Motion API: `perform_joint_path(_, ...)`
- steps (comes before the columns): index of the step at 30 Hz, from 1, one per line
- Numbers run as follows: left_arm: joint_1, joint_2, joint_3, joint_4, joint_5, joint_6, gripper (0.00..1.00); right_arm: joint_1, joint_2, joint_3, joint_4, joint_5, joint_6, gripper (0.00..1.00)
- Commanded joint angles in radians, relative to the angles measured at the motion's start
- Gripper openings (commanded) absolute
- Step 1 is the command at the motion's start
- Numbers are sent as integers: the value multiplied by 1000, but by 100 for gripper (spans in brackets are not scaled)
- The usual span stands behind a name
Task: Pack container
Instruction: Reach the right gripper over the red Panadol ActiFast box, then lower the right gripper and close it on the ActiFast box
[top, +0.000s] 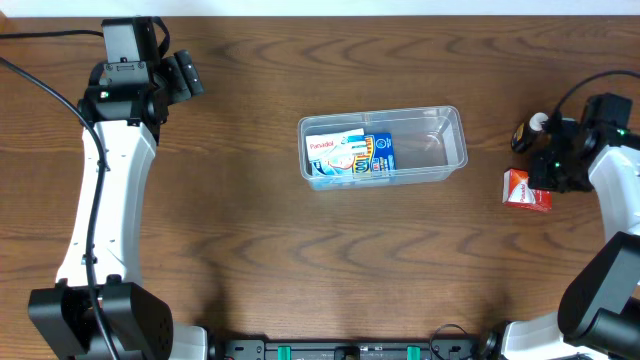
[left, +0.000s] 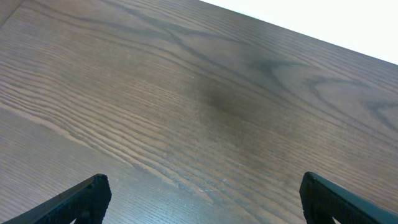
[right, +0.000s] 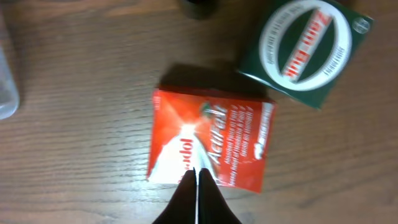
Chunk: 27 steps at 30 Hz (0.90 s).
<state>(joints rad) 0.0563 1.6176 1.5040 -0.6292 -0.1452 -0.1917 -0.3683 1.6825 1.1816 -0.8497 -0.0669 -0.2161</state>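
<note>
Dark wood table (top: 250, 250) filled every view. Near its middle sat the container (top: 445, 150), long side running left to right, with blue-and-white boxes (top: 348, 156) lying in its left half. The right half showed only clear bottom. The left gripper (left: 202, 208) hung over bare wood at the far-left corner, well apart from the container, fingers (left: 87, 199) spread wide with nothing between them. The right gripper (right: 197, 180) was at the right edge, over a red box (right: 208, 137), its fingers pressed together into one thin seam and grasping nothing — whether the tips touched the box could not be told. A green box (right: 305, 46) with a round white label lay just beside the red one.
</note>
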Motion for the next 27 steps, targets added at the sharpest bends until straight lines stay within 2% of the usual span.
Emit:
perform_joint_path(1, 3, -15, 18, -3, -1, -16, 98, -37, 7, -8, -6, 60, 121, 1)
perform_joint_path(5, 3, -15, 18, -3, -1, -16, 98, -87, 7, -8, -33, 154, 416, 1)
perform_joint_path(7, 3, -15, 18, -3, -1, -16, 98, -114, 7, -12, -40, 171, 491, 1)
perform_joint_path(12, 3, -15, 18, -3, -1, -16, 98, -156, 8, -51, 16, 171, 492, 1)
perform_joint_path(20, 3, -15, 18, -3, -1, -16, 98, -161, 8, -215, 254, 76, 530, 1)
perform_joint_path(27, 3, -15, 18, -3, -1, -16, 98, -161, 8, -253, 306, 47, 495, 1)
